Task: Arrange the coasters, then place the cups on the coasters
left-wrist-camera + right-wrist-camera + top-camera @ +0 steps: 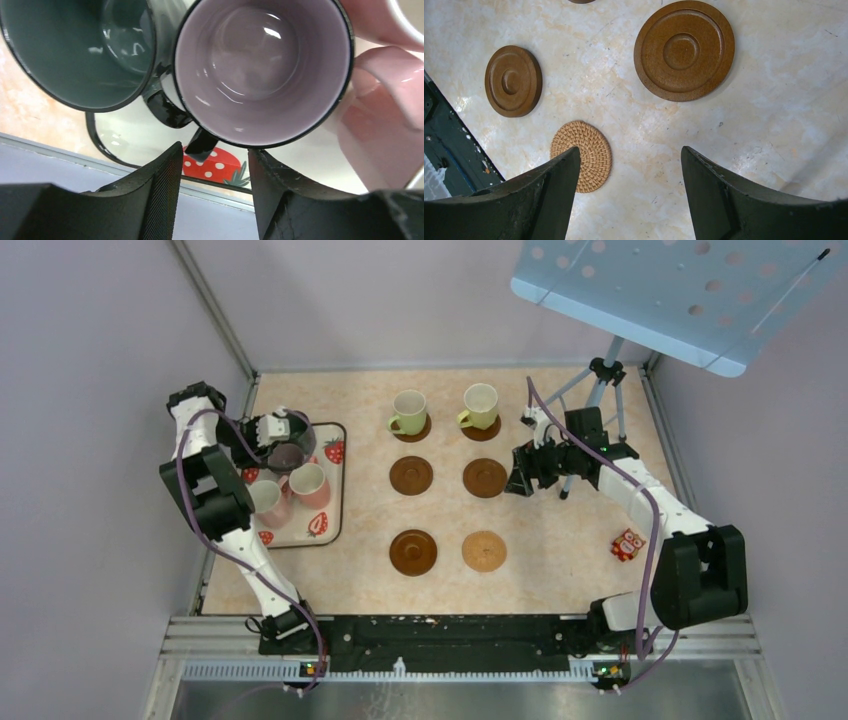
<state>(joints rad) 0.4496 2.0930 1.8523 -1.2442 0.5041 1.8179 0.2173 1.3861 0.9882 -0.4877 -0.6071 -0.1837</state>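
Two light green cups (408,412) (480,406) stand on the far pair of coasters. Three brown coasters (411,475) (485,477) (413,552) and a tan woven one (484,551) lie bare. On the strawberry tray (336,502) stand the dark green-grey cup (75,50), the mauve cup (262,65) and two pink cups (309,483) (268,502). My left gripper (215,148) hangs over the tray, jaws apart. The mauve cup's dark handle (200,144) sits just past its tips, untouched. My right gripper (630,149) is open and empty above bare table beside the right-hand brown coaster (583,152) of the middle row.
A tripod stand (603,375) carrying a blue perforated panel (680,290) rises at the back right, close behind the right arm. A small red packet (628,544) lies near the table's right edge. Walls close in the left, back and right sides.
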